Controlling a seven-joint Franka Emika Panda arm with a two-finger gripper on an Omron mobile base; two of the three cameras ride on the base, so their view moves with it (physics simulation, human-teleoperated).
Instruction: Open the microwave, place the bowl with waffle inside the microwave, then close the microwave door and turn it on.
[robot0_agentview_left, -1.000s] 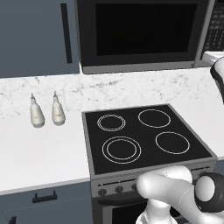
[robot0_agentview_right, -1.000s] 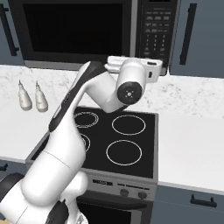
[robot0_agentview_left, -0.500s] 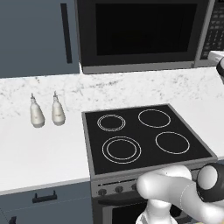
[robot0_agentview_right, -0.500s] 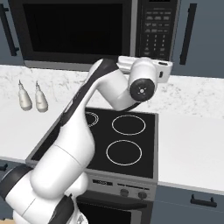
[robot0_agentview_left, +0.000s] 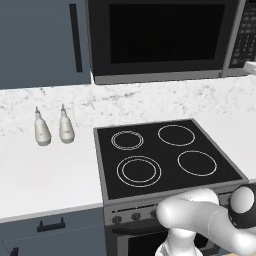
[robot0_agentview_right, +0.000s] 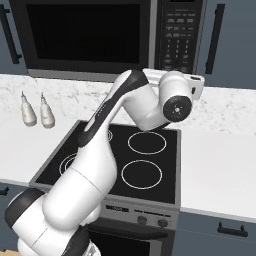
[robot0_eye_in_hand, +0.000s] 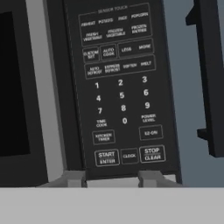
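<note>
The microwave (robot0_agentview_left: 160, 40) hangs above the stove with its dark glass door (robot0_agentview_right: 85, 32) shut. Its keypad strip (robot0_agentview_right: 179, 35) stands at the right. In the hand view the keypad (robot0_eye_in_hand: 120, 87) is close and straight ahead, with START/ENTER (robot0_eye_in_hand: 106, 157) and STOP/CLEAR just above my fingertips. My gripper (robot0_eye_in_hand: 113, 179) is open, nothing between its fingers, just below and in front of the keypad's lower edge. From the right base camera my hand (robot0_agentview_right: 196, 85) is up beside the microwave's lower right corner. The bowl with waffle is out of view.
A black four-ring stovetop (robot0_agentview_left: 165, 155) lies under the arm. Two small pale bottles (robot0_agentview_left: 42, 131) (robot0_agentview_left: 66, 127) stand on the white counter (robot0_agentview_left: 45, 175) to the left. Blue-grey cabinets with black handles (robot0_agentview_right: 215, 37) flank the microwave. Bare counter (robot0_agentview_right: 220, 170) lies right of the stove.
My arm has swung rightward and the hand has sunk slightly toward the microwave's keypad side. Nothing else has moved.
</note>
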